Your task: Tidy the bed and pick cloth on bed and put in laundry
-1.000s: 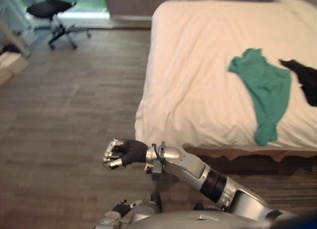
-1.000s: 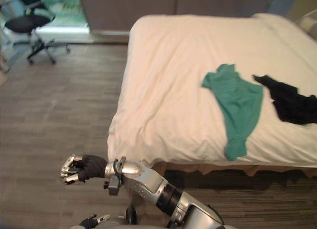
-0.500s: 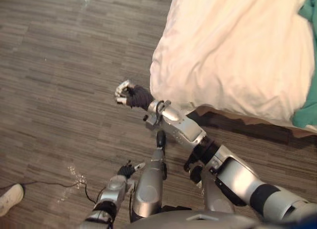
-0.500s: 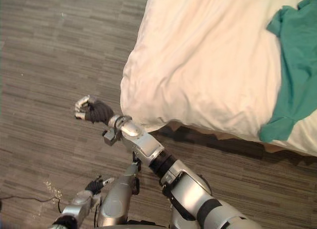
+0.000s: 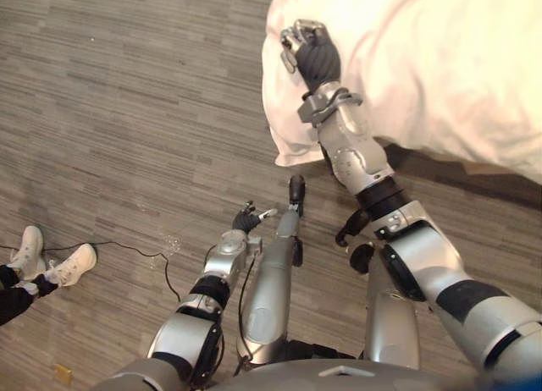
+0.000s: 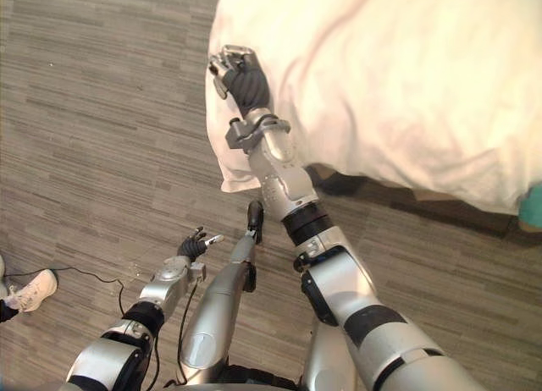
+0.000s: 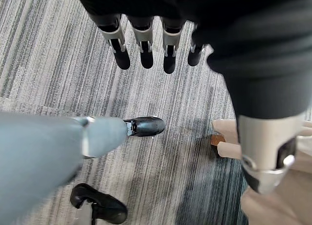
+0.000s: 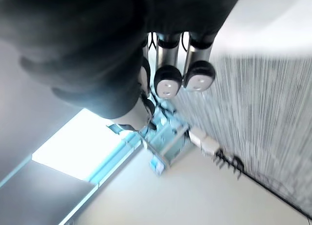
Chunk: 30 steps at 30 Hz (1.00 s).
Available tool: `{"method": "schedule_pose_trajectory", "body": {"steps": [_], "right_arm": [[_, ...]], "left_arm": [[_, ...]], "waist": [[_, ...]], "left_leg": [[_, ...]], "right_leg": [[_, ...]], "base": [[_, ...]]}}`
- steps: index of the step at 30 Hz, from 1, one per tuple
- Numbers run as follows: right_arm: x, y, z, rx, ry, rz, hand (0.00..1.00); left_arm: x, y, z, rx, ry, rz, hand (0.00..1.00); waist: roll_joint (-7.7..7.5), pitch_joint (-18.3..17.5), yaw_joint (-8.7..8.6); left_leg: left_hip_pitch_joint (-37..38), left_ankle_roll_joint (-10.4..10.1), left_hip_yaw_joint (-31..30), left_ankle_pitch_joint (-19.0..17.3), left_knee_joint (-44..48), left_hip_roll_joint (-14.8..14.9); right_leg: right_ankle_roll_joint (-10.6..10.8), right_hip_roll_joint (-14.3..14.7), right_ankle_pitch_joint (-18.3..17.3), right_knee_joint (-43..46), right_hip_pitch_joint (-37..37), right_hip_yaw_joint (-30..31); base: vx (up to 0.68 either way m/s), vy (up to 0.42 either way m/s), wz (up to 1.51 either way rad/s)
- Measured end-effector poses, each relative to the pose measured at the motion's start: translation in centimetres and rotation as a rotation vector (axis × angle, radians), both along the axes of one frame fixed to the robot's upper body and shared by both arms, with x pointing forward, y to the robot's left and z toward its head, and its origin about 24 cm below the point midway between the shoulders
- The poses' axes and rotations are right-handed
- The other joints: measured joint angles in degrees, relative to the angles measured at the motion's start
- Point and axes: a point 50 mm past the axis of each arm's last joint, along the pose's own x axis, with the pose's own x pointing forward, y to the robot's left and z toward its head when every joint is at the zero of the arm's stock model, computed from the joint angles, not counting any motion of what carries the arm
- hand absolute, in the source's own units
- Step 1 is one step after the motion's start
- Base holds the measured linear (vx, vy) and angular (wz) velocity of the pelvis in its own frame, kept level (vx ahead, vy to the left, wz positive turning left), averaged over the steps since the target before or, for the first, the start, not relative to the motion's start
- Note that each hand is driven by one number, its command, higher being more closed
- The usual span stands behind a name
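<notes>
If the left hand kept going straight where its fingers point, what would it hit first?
Probably the grey floor: the left hand hangs open, fingers aimed down at it, nothing visibly between.

Open floor [image 5: 127, 112] lies left of the bed [image 5: 440, 69], with a person's shoes [image 5: 74, 263] far left.

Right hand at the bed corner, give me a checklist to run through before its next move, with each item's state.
1. Right hand unloaded: ok, curled, holding nothing.
2. Right hand over the duvet corner: ok.
3. Right hand touching the duvet: cannot tell.
4. Left hand free: ok, open, hanging low.
5. Green cloth in sight: not ok, a sliver at the picture's edge.
6. Person's shoes apart from both arms: ok.
</notes>
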Motion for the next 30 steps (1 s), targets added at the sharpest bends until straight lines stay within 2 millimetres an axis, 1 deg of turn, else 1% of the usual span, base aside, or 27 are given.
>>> {"method": "schedule_pose_trajectory", "body": {"steps": [3,4,6,8,9,11,12,13,15,16,17,18,19,21,22,23,24,25,26,27,28,29,30], "right_arm": [[-0.4,0.9,-0.1,-0.028,0.003,0.037,1.0],[-0.6,1.7,-0.7,-0.061,0.019,0.066,1.0],[-0.8,2.2,-1.1,-0.082,0.027,0.083,1.0],[-1.0,3.1,-2.2,-0.135,0.046,0.109,1.0],[-0.9,3.4,-3.1,-0.159,0.07,0.117,1.0],[-1.2,4.0,-5.7,-0.209,0.144,0.148,1.0],[-1.4,4.2,-7.6,-0.251,0.192,0.157,1.0],[-1.5,4.2,-8.6,-0.275,0.22,0.161,1.0],[-1.8,4.0,-12.4,-0.361,0.331,0.17,1.0],[-1.9,3.8,-13.3,-0.371,0.359,0.17,1.0],[-2.1,3.3,-14.6,-0.381,0.398,0.164,1.0],[-2.1,3.1,-15.1,-0.379,0.411,0.163,1.0],[-2.0,2.9,-15.3,-0.376,0.418,0.162,1.0],[-1.6,1.4,-16.3,-0.328,0.467,0.129,1.0],[-1.5,0.9,-16.6,-0.305,0.481,0.119,1.0],[-1.3,-0.2,-17.3,-0.252,0.513,0.094,1.0],[-1.2,-1.4,-17.8,-0.191,0.54,0.064,1.0],[-1.2,-2.1,-18.2,-0.159,0.553,0.048,1.0],[-1.3,-3.5,-18.9,-0.101,0.57,0.012,1.0],[-1.6,-5.1,-19.9,-0.036,0.594,-0.022,1.0],[-1.8,-5.8,-20.3,-0.004,0.604,-0.04,1.0],[-2.3,-7.6,-21.1,0.073,0.612,-0.086,1.0],[-2.6,-8.6,-21.4,0.107,0.605,-0.108,1.0]], "left_arm": [[1.0,-1.8,1.4,-0.058,-0.047,0.005,0.0],[1.6,-2.8,2.5,-0.136,-0.09,0.032,0.0],[2.0,-3.1,3.3,-0.177,-0.117,0.059,0.0],[2.7,-3.4,4.3,-0.262,-0.14,0.121,0.0],[2.9,-3.4,4.6,-0.298,-0.144,0.15,0.0],[3.0,-3.8,5.0,-0.346,-0.152,0.176,0.0],[3.1,-4.0,5.2,-0.362,-0.158,0.182,0.0],[3.1,-4.2,5.3,-0.371,-0.16,0.187,0.0],[3.3,-4.6,5.7,-0.37,-0.16,0.198,0.0],[3.4,-4.6,5.7,-0.369,-0.16,0.205,0.0],[3.5,-4.6,5.8,-0.361,-0.157,0.212,0.0],[3.4,-4.5,5.5,-0.355,-0.135,0.223,0.0],[3.3,-4.6,5.4,-0.353,-0.128,0.226,0.0],[3.2,-4.9,5.0,-0.35,-0.096,0.228,0.0],[3.2,-5.0,4.9,-0.35,-0.091,0.227,0.0],[3.1,-5.1,4.7,-0.354,-0.083,0.23,0.0],[3.0,-5.0,4.6,-0.362,-0.078,0.243,0.0],[2.9,-4.9,4.5,-0.364,-0.076,0.248,0.0],[2.9,-4.5,4.4,-0.369,-0.073,0.264,0.0],[2.8,-4.2,4.2,-0.364,-0.071,0.271,0.0],[2.8,-3.9,4.1,-0.357,-0.069,0.275,0.0],[2.7,-3.5,3.8,-0.352,-0.051,0.28,0.0],[2.6,-3.5,3.7,-0.361,-0.041,0.282,0.0]], "waist": [[0.99,0.5,0.09],[1.69,0.5,0.06],[1.87,0.5,0.08],[2.0,0.5,-0.32],[2.0,0.5,-0.65],[2.0,0.5,-1.97],[1.97,0.5,-2.55],[1.95,0.5,-2.81],[1.84,0.5,-4.11],[1.81,0.5,-4.68],[1.76,0.4,-5.77],[1.4,0.4,-6.88],[1.06,0.3,-7.18],[0.87,0.3,-8.18],[0.77,0.2,-8.38],[0.27,0.0,-8.57],[0.11,0.0,-8.99],[-0.13,-0.1,-9.39],[-0.86,-0.5,-10.13],[-1.98,-1.1,-10.87],[-2.38,-1.3,-11.23],[-2.97,-1.6,-11.94],[-3.08,-1.6,-12.28]], "left_leg": [[-1.2,0.0,0.8,0.5,0.0,-0.1],[-2.3,-0.3,1.4,0.4,0.1,-0.4],[-3.4,-0.2,2.4,0.1,0.1,-0.2],[-5.3,-0.2,5.6,0.2,0.2,0.7],[-5.9,-0.2,6.8,0.2,0.3,1.0],[-6.9,-0.3,8.4,0.3,1.6,1.3],[-7.0,-0.1,8.7,0.1,2.0,1.3],[-7.0,0.1,8.8,0.2,2.2,1.3],[-7.0,0.4,9.8,-0.2,3.1,1.3],[-7.0,0.4,10.2,-0.2,3.3,1.3],[-6.8,0.5,10.5,-0.3,3.4,1.4],[-6.7,0.7,10.8,-0.4,3.6,1.4],[-6.6,0.7,11.1,-0.5,3.7,1.5],[-4.9,1.1,12.1,-1.0,4.0,1.8],[-4.2,1.0,12.5,-1.3,4.1,1.9],[-2.6,1.2,13.7,-1.9,4.1,2.3],[-1.1,1.3,14.7,-2.6,4.1,2.7],[-0.4,1.3,15.0,-2.9,4.2,2.7],[0.9,1.4,16.0,-3.4,4.1,2.8],[2.0,1.8,16.9,-3.8,4.2,3.0],[2.8,1.8,17.4,-4.0,4.2,3.0],[4.4,2.2,18.1,-4.3,4.0,3.0],[5.5,2.3,18.5,-4.5,3.9,3.0]], "right_leg": [[-0.5,-0.7,-0.7,2.1,-2.4,0.6],[-0.9,-1.5,-1.5,3.8,-4.3,0.6],[-1.2,-1.7,-1.8,4.4,-5.9,0.8],[-1.5,-1.8,-2.0,5.3,-8.4,0.9],[-1.7,-2.0,-2.2,5.7,-9.1,0.9],[-1.7,-2.6,-2.8,6.7,-10.0,0.9],[-1.6,-2.7,-2.9,6.7,-10.0,1.0],[-1.6,-2.7,-2.9,6.8,-10.0,1.2],[-1.6,-2.7,-2.9,6.7,-10.0,1.8],[-1.5,-2.7,-2.9,6.6,-9.9,1.9],[-1.4,-2.7,-2.8,6.5,-9.6,1.9],[-1.2,-2.7,-2.6,6.5,-9.5,2.0],[-1.1,-2.7,-2.6,6.4,-9.5,2.3],[-0.5,-2.1,-2.1,5.4,-7.9,3.0],[-0.4,-1.9,-1.8,4.9,-7.3,3.4],[-0.1,-1.2,-1.1,3.5,-5.9,4.2],[0.4,-0.5,-0.4,2.0,-4.3,4.9],[0.6,-0.3,-0.1,1.3,-3.5,5.1],[0.9,0.1,0.4,0.2,-2.2,5.8],[1.0,0.6,1.3,-1.1,-1.2,6.8],[1.2,0.8,1.6,-1.7,-0.4,7.0],[1.8,1.2,2.2,-2.9,1.2,7.7],[2.0,1.3,2.5,-3.5,2.2,8.1]], "base": [[-0.02,-0.045,-0.03],[-0.03,-0.042,0.02],[-0.02,-0.044,-0.01],[0.0,-0.058,0.0],[0.02,-0.05,0.07],[0.05,-0.025,0.1],[0.06,-0.003,0.04],[0.07,0.005,-0.03],[0.04,0.014,-0.09],[0.02,0.02,-0.08],[0.01,0.019,-0.07],[0.0,0.015,-0.09],[-0.01,0.01,-0.17],[-0.03,0.017,-0.25],[-0.03,0.039,-0.42],[-0.02,0.058,-0.53],[-0.02,0.07,-0.53],[-0.01,0.081,-0.44],[0.0,0.08,-0.47],[0.02,0.08,-0.46],[0.04,0.077,-0.42],[0.04,0.069,-0.29],[0.06,0.09,-0.39]]}}
